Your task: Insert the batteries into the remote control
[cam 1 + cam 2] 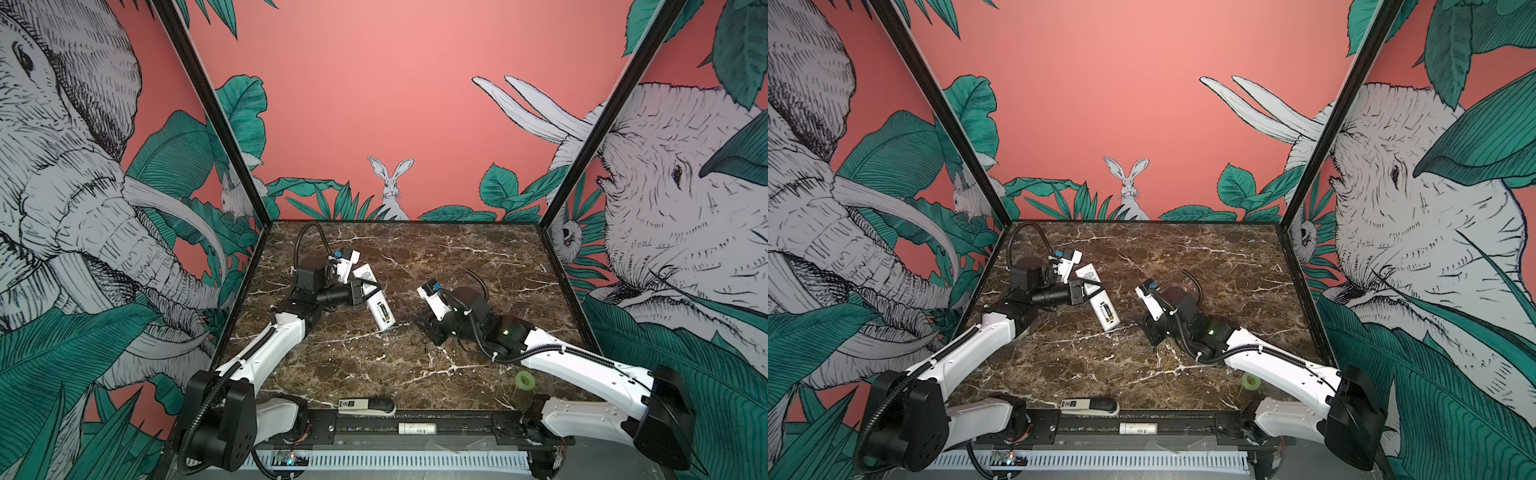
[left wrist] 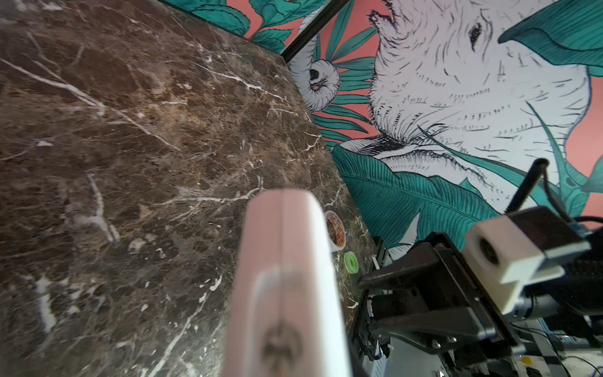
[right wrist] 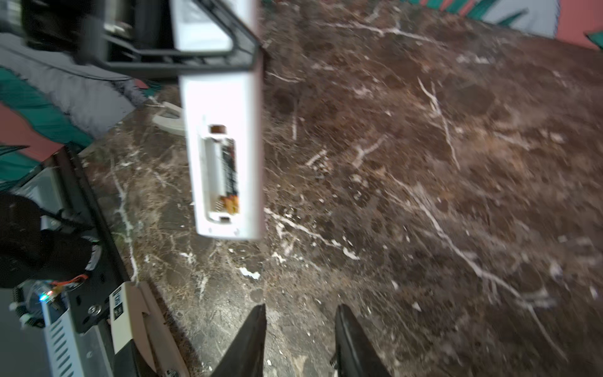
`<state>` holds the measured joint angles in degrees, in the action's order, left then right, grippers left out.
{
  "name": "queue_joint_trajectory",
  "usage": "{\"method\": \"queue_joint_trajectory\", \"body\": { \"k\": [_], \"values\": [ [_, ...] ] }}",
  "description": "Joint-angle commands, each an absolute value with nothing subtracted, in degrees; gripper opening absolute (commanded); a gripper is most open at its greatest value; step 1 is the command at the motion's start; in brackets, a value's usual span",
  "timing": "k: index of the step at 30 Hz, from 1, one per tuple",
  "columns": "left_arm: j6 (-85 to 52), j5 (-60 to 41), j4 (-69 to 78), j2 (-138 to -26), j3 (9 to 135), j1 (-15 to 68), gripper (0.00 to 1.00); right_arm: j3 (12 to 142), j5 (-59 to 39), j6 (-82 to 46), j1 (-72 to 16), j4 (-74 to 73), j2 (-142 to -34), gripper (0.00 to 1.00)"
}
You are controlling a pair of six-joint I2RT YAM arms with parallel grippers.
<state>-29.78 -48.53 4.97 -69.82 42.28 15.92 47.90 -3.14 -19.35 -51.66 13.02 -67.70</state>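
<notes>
The remote control (image 1: 376, 305) is a slim white bar, back side up, raised at a tilt over the marble left of centre. My left gripper (image 1: 365, 287) is shut across its middle. In the left wrist view the remote control (image 2: 287, 277) fills the near centre, blurred, and hides the fingers. Its end compartment stands uncovered, with a dark, copper-ended battery (image 3: 230, 169) lying in one slot. In a top view the battery (image 1: 1108, 311) shows too. My right gripper (image 3: 300, 326) hovers over bare marble just right of the remote, open, with nothing between its fingertips (image 3: 257, 336).
A white-and-black stapler (image 1: 365, 406) lies at the table's front edge. A white labelled tube (image 1: 417, 428) rests on the black rail below it. A green tape roll (image 1: 525, 380) sits front right by the right arm. A white ring (image 3: 168, 119) lies near the green tape roll.
</notes>
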Motion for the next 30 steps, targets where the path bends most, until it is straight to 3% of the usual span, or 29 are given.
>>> {"method": "queue_joint_trajectory", "body": {
  "k": [1,12,22,30],
  "values": [
    [-27.7,-47.3,2.4,-69.4,43.8,15.7,0.0,47.3,2.2,-27.2,-51.3,20.2,-69.3,0.41],
    [-31.2,-51.9,8.0,-70.2,41.5,15.7,0.0,53.0,5.6,-31.1,-50.2,33.7,-84.8,0.46],
    [-30.8,-51.5,7.5,-69.2,40.5,15.7,0.0,58.2,0.7,-28.9,-47.3,37.3,-95.4,0.5],
    [-30.4,-51.5,7.0,-68.8,40.6,15.7,0.0,59.5,0.2,-29.3,-46.7,36.3,-98.8,0.42]
  ]
}}
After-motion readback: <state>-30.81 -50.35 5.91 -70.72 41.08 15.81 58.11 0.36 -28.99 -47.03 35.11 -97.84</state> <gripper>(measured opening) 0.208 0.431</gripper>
